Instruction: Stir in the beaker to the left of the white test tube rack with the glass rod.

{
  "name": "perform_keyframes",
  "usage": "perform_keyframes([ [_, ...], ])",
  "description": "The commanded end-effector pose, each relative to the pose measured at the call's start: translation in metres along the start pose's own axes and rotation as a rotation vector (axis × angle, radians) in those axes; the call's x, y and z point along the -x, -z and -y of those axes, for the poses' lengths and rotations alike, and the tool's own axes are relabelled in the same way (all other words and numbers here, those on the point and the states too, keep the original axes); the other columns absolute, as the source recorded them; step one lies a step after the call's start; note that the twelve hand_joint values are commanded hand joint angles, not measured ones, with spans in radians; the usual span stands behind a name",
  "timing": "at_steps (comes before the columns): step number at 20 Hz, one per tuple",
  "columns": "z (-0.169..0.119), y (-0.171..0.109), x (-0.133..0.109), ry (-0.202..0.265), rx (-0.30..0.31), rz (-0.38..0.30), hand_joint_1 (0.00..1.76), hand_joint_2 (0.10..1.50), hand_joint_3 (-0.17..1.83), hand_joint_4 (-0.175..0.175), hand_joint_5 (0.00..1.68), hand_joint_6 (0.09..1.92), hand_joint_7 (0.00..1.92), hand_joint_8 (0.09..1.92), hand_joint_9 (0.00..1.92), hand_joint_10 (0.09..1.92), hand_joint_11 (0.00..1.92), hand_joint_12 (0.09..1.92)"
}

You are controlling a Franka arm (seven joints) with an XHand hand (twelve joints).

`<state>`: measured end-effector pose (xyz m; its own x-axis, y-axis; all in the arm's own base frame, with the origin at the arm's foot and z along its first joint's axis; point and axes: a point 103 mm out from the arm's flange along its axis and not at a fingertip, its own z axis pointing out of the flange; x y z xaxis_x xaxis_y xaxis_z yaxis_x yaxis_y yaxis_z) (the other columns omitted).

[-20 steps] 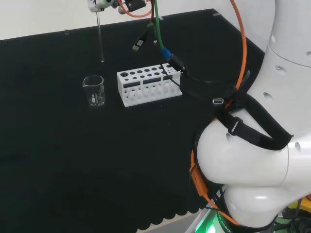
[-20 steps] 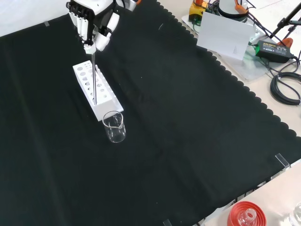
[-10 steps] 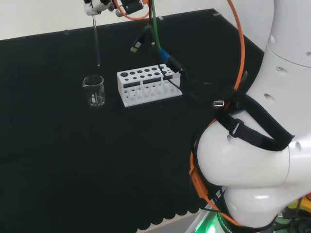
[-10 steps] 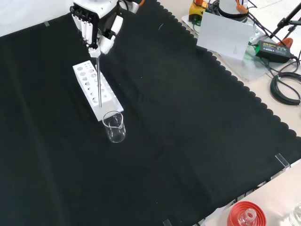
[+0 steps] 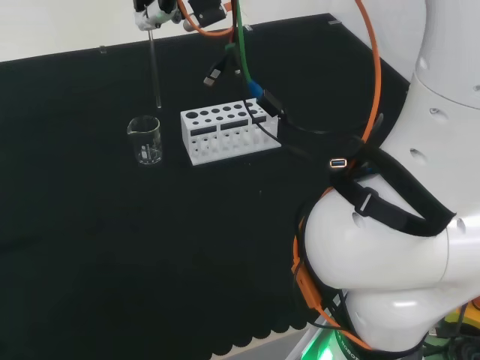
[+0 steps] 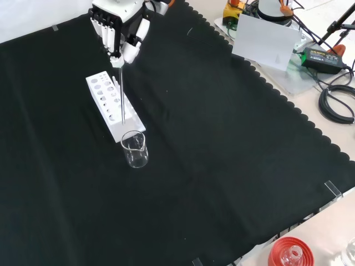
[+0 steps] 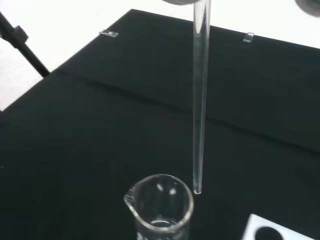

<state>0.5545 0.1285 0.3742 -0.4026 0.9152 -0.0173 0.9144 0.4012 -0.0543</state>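
Your robot hand (image 6: 119,30) hangs high over the far part of the surface (image 6: 222,138), fingers curled down and pinching the top end of the glass rod (image 6: 120,91). In the head view the robot hand (image 5: 154,11) sits at the top edge, with the glass rod (image 5: 154,71) dropping almost straight down from it.

The rod's lower tip is in the air, above the beaker (image 5: 145,139) and just off its rim; it is not inside the glass. The wrist view puts the tip of the glass rod (image 7: 199,125) right beside the rim of the beaker (image 7: 160,205), level with it or slightly above, on the outside.

The beaker (image 6: 135,149) stands upright on the black cloth, spout visible. You cannot tell from these views whether it holds liquid.

The white test tube rack (image 5: 229,132) lies just to the right of the beaker in the head view, a small gap between them. In the front view the white test tube rack (image 6: 108,105) runs away from the beaker toward the upper left, and the rod crosses in front of it.

A red ribbed ring (image 6: 289,252) with a glass piece in it sits off the cloth at the front view's lower right corner.
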Motion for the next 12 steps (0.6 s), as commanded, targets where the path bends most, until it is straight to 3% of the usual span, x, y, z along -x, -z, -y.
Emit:
perform_keyframes([
  [1,-0.0126,-0.0033,-0.0248,0.042,-0.005,-0.005,1.33,1.05,-0.17,-0.175,1.3,0.29,1.42,0.52,1.81,0.37,1.68,0.54],
  [12,-0.0148,-0.0127,-0.029,0.071,-0.023,-0.011,1.33,1.05,-0.17,-0.175,1.3,0.29,1.42,0.52,1.81,0.36,1.68,0.54],
])
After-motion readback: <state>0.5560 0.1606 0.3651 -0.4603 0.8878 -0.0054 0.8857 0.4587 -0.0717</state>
